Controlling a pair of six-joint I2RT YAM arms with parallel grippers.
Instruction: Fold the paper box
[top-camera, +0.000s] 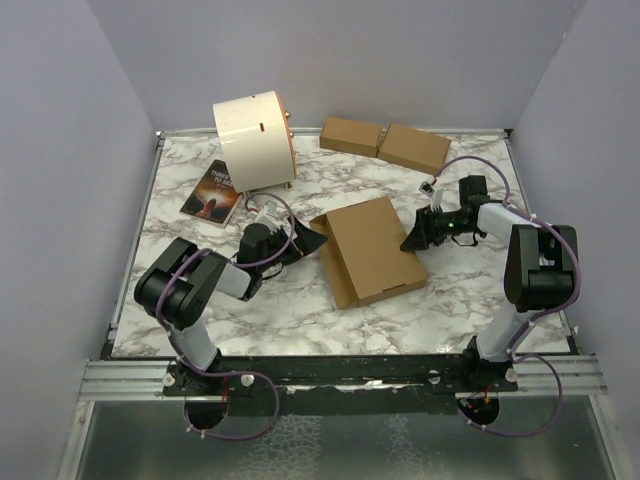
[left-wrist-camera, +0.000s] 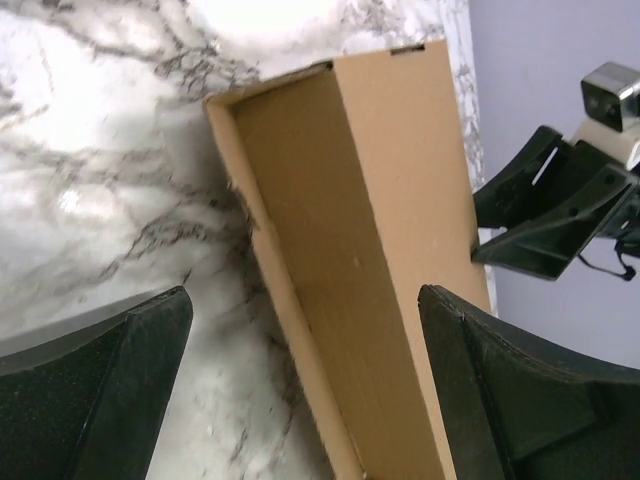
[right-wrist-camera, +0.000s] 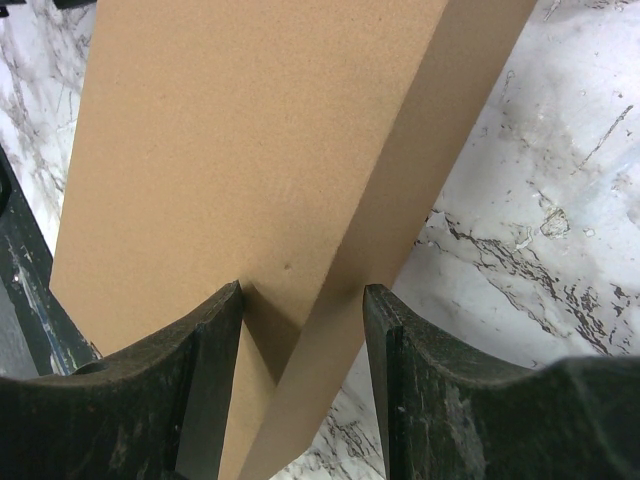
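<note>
The paper box (top-camera: 370, 250) lies in the middle of the table as a flat brown rectangular box, its top panel down. My left gripper (top-camera: 312, 240) is at its left end, open. In the left wrist view the box's (left-wrist-camera: 390, 200) long side wall runs between the wide-apart fingers of that gripper (left-wrist-camera: 305, 300) without touching them. My right gripper (top-camera: 415, 238) is at the box's right edge. The right wrist view shows that gripper (right-wrist-camera: 302, 290) closed on a box (right-wrist-camera: 250, 130) edge, with one finger on the top panel and the other against the side wall.
A cream cylindrical drum (top-camera: 252, 140) stands at the back left with a dark book (top-camera: 212, 190) in front of it. Two smaller closed brown boxes (top-camera: 350, 135) (top-camera: 415, 147) sit side by side at the back. Purple walls enclose the marble table (top-camera: 470, 300).
</note>
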